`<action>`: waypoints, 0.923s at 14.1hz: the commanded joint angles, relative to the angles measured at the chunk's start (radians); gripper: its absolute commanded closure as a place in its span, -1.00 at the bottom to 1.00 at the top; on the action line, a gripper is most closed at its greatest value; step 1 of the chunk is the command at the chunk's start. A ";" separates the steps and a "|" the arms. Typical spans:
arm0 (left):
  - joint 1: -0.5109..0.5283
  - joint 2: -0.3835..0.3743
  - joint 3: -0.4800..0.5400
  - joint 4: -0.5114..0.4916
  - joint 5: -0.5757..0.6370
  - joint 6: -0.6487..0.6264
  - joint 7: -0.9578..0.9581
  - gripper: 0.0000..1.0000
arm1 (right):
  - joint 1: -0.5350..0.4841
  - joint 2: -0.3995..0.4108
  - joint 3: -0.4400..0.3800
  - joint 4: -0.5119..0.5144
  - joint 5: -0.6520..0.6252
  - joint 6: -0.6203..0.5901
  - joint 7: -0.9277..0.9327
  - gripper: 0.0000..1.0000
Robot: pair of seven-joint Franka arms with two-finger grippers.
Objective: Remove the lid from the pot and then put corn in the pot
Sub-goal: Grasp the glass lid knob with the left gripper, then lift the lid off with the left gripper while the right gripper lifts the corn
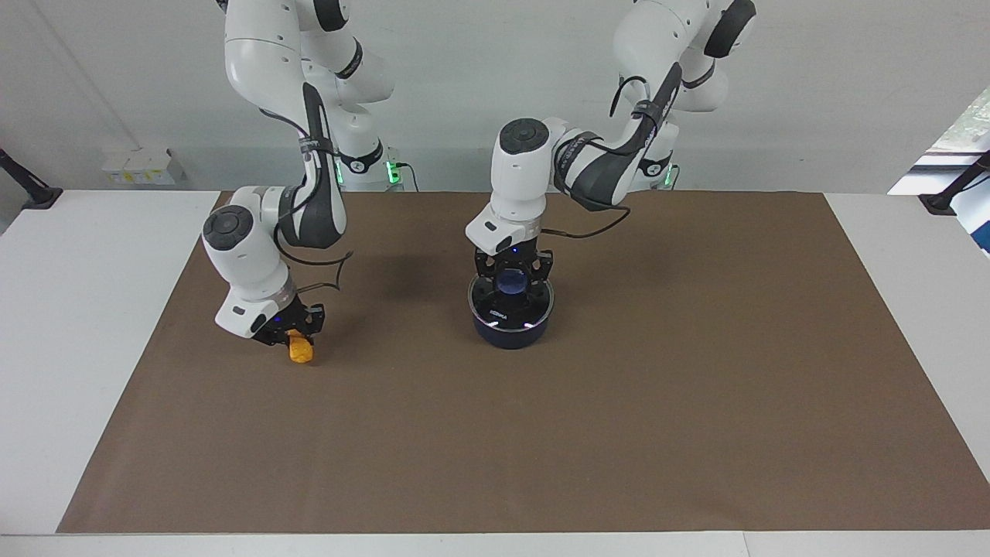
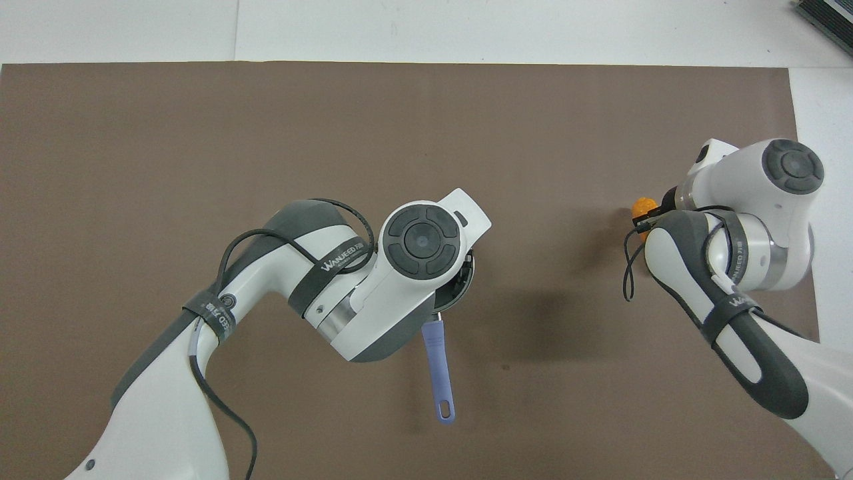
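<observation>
You're working on a flat brown matte mat (image 1: pixel 696 387) spread over a white table (image 1: pixel 77 309); it looks grippy enough that nothing should skid. Biggest task item: the small dark navy-blue saucepan (image 1: pixel 510 329), mid-mat, its long straight blue handle (image 2: pixel 438 373) pointing toward the robots. It's rigid, prob. metal, heavier than the rest, so it should stay put while you pull upward. On it sits the round clear glass lid with metal rim (image 1: pixel 512 305): stiff, smooth, slippery, and breakable, so take it only by the blue centre knob (image 1: pixel 510 282) and lift straight up, w/o tilting, or the rim may drag the pot. The left gripper (image 1: pixel 512 267) is down over that knob, fingers either side; whether they're clamped on it or just straddling it, can't tell. Smallest: the stubby yellow-orange corn cob w/ bumpy kernels (image 1: pixel 300 350), toward the right arm's end. Looks light, firm, and its bumps help the hold; grab across the middle. The right gripper (image 1: pixel 292 333) is right on it, but whether it's closed around it can't be told either.
</observation>
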 commanded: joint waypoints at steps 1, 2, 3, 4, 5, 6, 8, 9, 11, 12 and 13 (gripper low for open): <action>-0.012 0.004 0.005 0.036 0.024 -0.039 -0.016 1.00 | 0.047 -0.056 0.013 0.052 0.013 -0.134 0.115 1.00; -0.010 -0.002 0.005 0.062 0.022 -0.076 -0.015 1.00 | 0.068 -0.073 0.011 0.077 0.009 -0.181 0.156 1.00; -0.004 -0.005 0.004 0.099 0.019 -0.132 -0.013 1.00 | 0.075 -0.095 0.013 0.101 0.004 -0.224 0.199 1.00; 0.004 -0.013 0.005 0.125 0.019 -0.171 -0.009 1.00 | 0.084 -0.116 0.013 0.120 0.003 -0.263 0.227 1.00; 0.011 -0.029 0.012 0.130 0.013 -0.182 0.000 1.00 | 0.093 -0.139 0.013 0.134 0.003 -0.306 0.241 1.00; 0.042 -0.042 0.012 0.124 0.011 -0.185 0.016 1.00 | 0.093 -0.164 0.013 0.141 0.003 -0.341 0.241 1.00; 0.108 -0.068 0.010 0.116 0.008 -0.188 0.112 1.00 | 0.095 -0.217 0.016 0.142 0.001 -0.398 0.242 1.00; 0.143 -0.071 0.013 0.116 -0.005 -0.188 0.179 1.00 | 0.095 -0.231 0.017 0.142 0.001 -0.415 0.242 1.00; 0.215 -0.080 0.018 0.114 -0.039 -0.194 0.313 1.00 | 0.104 -0.233 0.019 0.143 0.001 -0.414 0.242 1.00; 0.247 -0.085 0.021 0.111 -0.051 -0.200 0.382 1.00 | 0.140 -0.228 0.019 0.157 -0.005 -0.404 0.262 1.00; 0.270 -0.088 0.028 0.110 -0.056 -0.209 0.445 1.00 | 0.177 -0.222 0.019 0.177 -0.007 -0.407 0.296 1.00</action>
